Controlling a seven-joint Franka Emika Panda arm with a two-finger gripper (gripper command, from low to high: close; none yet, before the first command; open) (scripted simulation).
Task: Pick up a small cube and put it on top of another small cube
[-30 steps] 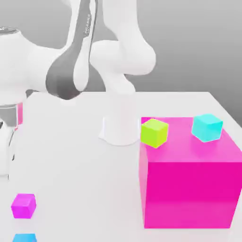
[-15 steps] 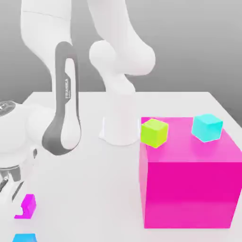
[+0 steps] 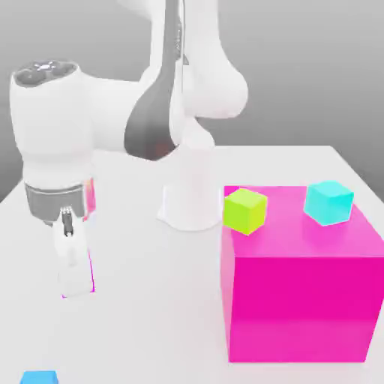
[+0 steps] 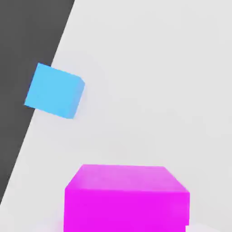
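1. At left of the exterior view, between the fingers [image 3: 69, 251], pinched tight: the small magenta cube [image 3: 91, 271], mostly hidden behind the fingers, a pink sliver showing beside them, apparently lifted clear of the white table [image 3: 150, 300].
2. Close under the hand view: same magenta cube [image 4: 126, 199], held by the gripper [image 3: 73, 279]; top and front faces plain to see.
3. Step in hand, by judgement: pick done, carry just begun; stacking not yet done.
4. Toward centre right of the exterior view: lime-green cube [image 3: 245, 210], the target, sitting at the upper-left corner of the big magenta block [image 3: 300, 285], well apart from the gripper and raised above the table.
5. Next move, likely: lift higher than the block's top, cross rightward, line up squarely above the green cube, lower gently, then let go.
6. Near the block's far right corner: a cyan cube [image 3: 328, 202], near the green one but not touching; probably no obstacle.
7. At the bottom left edge of the exterior view: a blue cube [image 3: 39, 377] on the table, also seen in the hand view [image 4: 54, 91], near the table's edge, off the likely path.
8. Between gripper and target: the arm's white base [image 3: 191, 191] just left of the block, and the block's own tall side; too low a crossing risks a knock against it.
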